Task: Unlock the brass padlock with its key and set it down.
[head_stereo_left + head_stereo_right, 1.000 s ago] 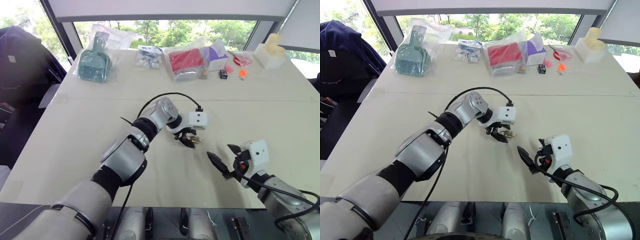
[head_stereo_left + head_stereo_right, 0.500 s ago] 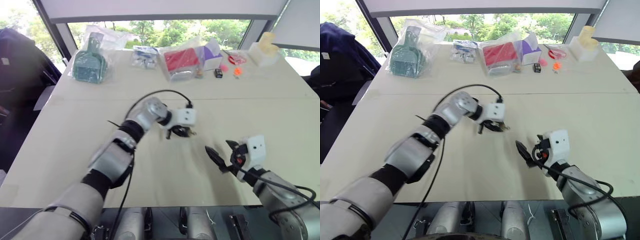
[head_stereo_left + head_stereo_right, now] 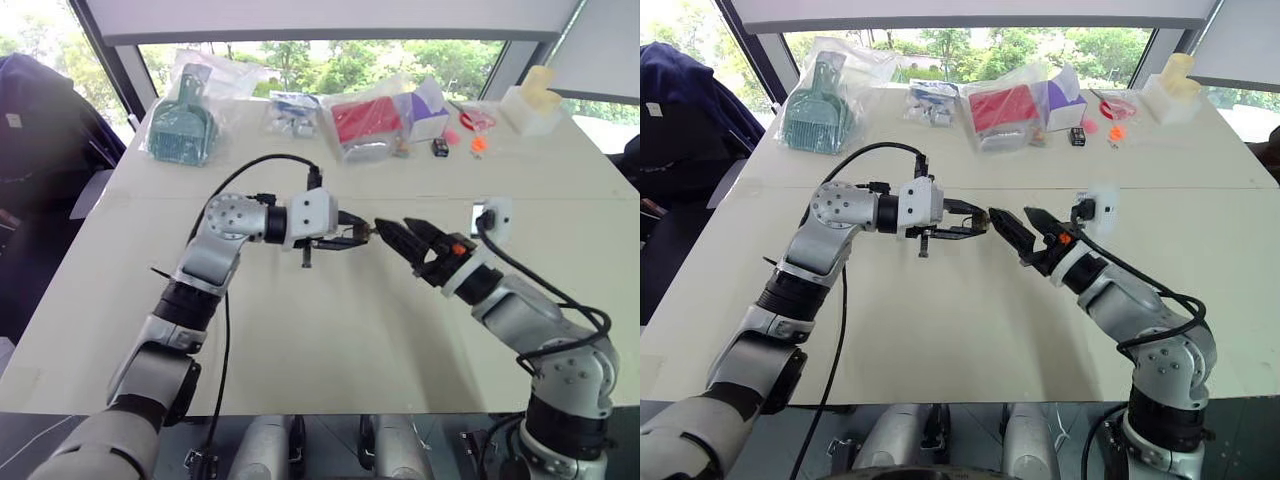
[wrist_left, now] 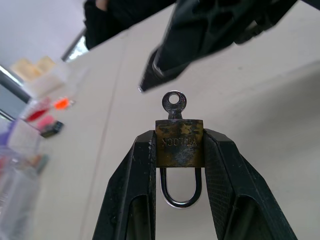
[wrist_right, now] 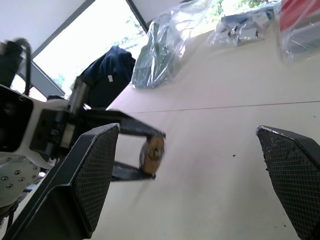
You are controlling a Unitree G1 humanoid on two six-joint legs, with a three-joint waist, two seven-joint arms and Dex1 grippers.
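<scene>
My left gripper is shut on the brass padlock and holds it in the air above the table's middle, pointing toward my right arm. The padlock's silvery shackle lies back between the fingers. The key sticks out of the padlock's body, its round bow facing outward. My right gripper stands open with nothing in it, level with the padlock, and one black fingertip is just short of the key. In the head views the two grippers meet tip to tip, with the left gripper on the left.
Along the table's far edge lie a bagged green brush, a bagged red box, a purple carton, a small black box, pink bits and a white container. A dark jacket hangs at the left.
My left gripper closed on the padlock at the table, lifted it and swung to point right. My right gripper rose and moved in toward it, still open.
</scene>
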